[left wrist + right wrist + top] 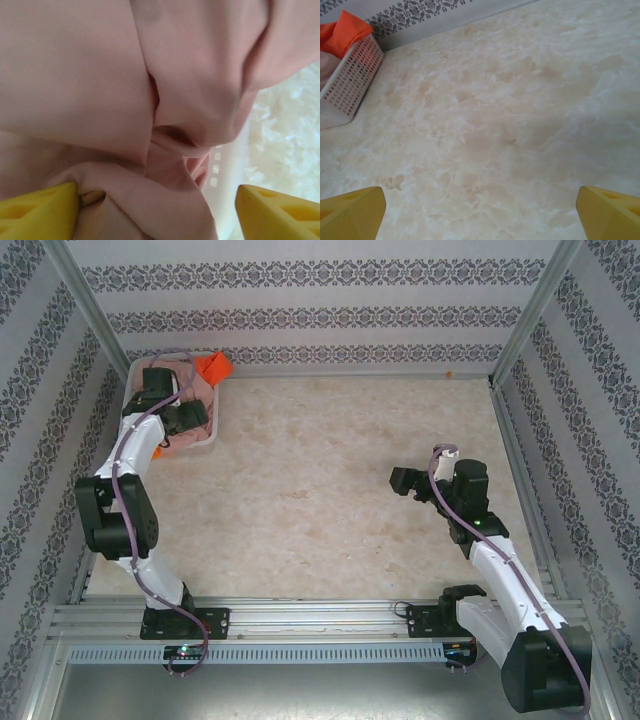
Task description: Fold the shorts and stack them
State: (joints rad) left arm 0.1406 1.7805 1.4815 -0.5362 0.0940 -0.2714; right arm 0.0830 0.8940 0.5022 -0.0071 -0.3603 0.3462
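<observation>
The surface (330,490) is a broad slab with a pale beige, marble-like mottle, matte and flat, closed in by walls (300,320) papered in grey floral bands. The white plastic basket (192,443) sits in its far left corner; it is a rectangular tub whose walls are pierced by a grid of small square holes, seen clearly from the right wrist (350,80). The left arm (120,510) reaches from the near edge up and over the basket, covering much of its contents from above. Inside the basket lie the pink shorts (100,75), soft, dusty-toned and heaped in deep rounded folds, and at the basket's far end the orange shorts (213,367) stick up past the rim in a bright crumpled peak. The left gripper (156,192) is over the basket, its jaws standing apart with pink cloth bunched between them. One yellow fingertip (40,210) touches a fold, and the other sits by the basket wall, off the cloth. The right gripper (481,195) hangs well to the right of the basket over bare surface, spread wide and holding nothing.
</observation>
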